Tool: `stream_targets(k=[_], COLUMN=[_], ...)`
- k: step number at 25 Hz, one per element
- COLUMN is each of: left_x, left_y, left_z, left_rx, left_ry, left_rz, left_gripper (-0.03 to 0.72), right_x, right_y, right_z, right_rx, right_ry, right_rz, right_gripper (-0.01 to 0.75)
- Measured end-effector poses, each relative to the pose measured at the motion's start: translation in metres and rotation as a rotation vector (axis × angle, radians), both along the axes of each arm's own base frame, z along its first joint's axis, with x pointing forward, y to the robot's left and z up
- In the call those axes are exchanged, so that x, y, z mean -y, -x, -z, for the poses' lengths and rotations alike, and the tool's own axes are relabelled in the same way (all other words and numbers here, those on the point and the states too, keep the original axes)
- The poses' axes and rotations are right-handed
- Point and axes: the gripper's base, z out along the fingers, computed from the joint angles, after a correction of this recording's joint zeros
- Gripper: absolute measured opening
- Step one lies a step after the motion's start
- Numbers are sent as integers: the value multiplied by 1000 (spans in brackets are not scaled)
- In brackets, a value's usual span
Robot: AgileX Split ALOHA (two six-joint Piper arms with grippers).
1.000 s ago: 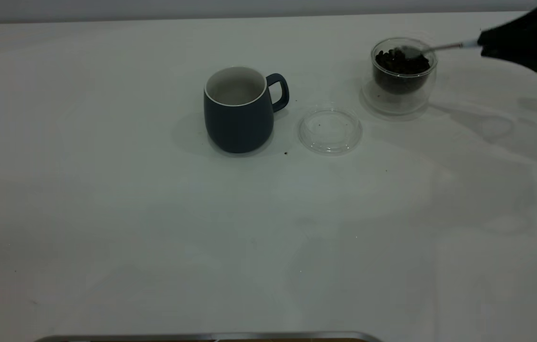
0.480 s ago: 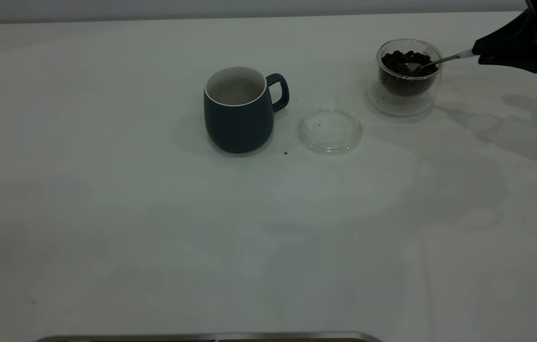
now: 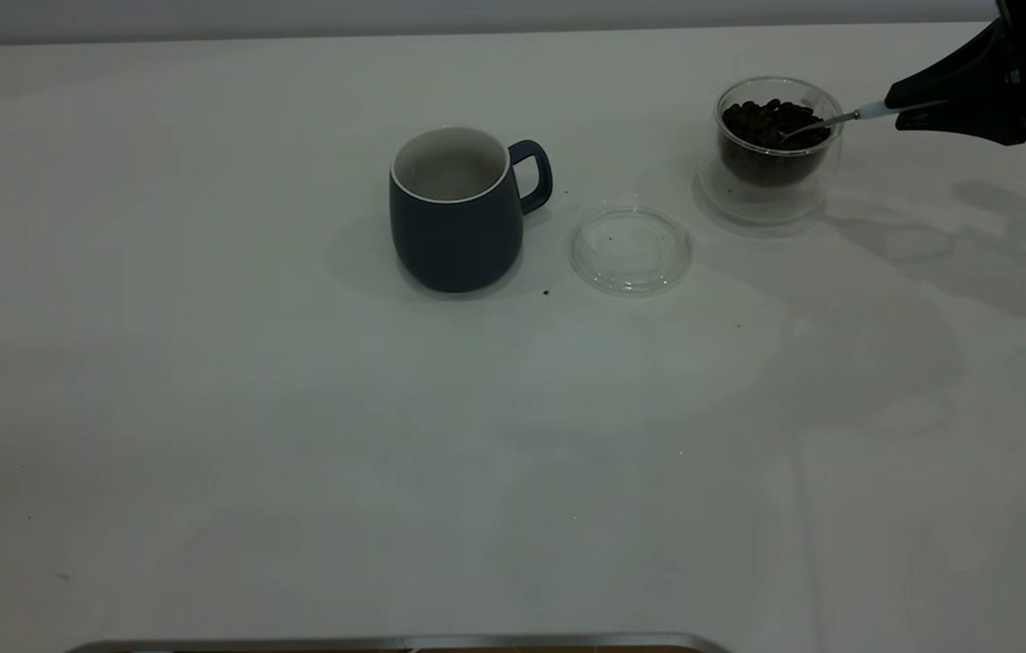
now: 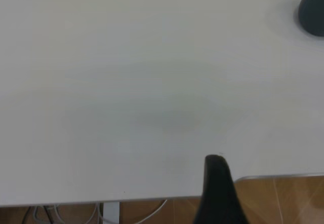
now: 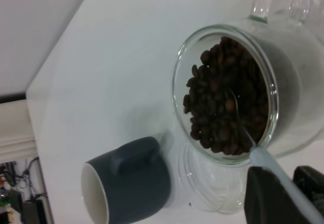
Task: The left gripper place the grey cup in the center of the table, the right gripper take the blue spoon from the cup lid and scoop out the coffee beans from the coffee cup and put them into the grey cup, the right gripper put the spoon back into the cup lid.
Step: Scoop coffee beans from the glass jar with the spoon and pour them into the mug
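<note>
most of the frame is the wide plain white matte tabletop (image 4: 126,82), bare and evenly lit, with a faint grey shadow smudged across its middle. at the upper right edge sits the rounded dark blue-grey ceramic mug (image 4: 313,11), only its lower side showing, cut off by the frame. at the bottom, right of centre, one black finger (image 4: 217,191) of the left gripper rises into view; its partner is out of frame. along the bottom edge the tabletop ends, with brown wooden flooring (image 4: 283,198) at lower right and pale cables (image 4: 66,215) at lower left.
</note>
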Motion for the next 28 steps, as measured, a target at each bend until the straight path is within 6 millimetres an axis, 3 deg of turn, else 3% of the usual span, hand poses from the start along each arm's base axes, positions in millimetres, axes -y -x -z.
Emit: stream_targets(k=[7, 13, 28], left_x=[0, 0, 0], left_y=[0, 0, 0], left_z=[0, 0, 0], left_rx=[0, 0, 0], left_ry=[0, -1, 0], left_rz=[0, 1, 1], left_gripper=[592, 592, 592], right_x=[1, 6, 21], right_y=[0, 4, 4], right_z=[0, 13, 9], right_rx=[-20, -43, -18], right_ry=[-38, -132, -193], right_rz=[23, 52, 97], right_gripper=[107, 107, 106])
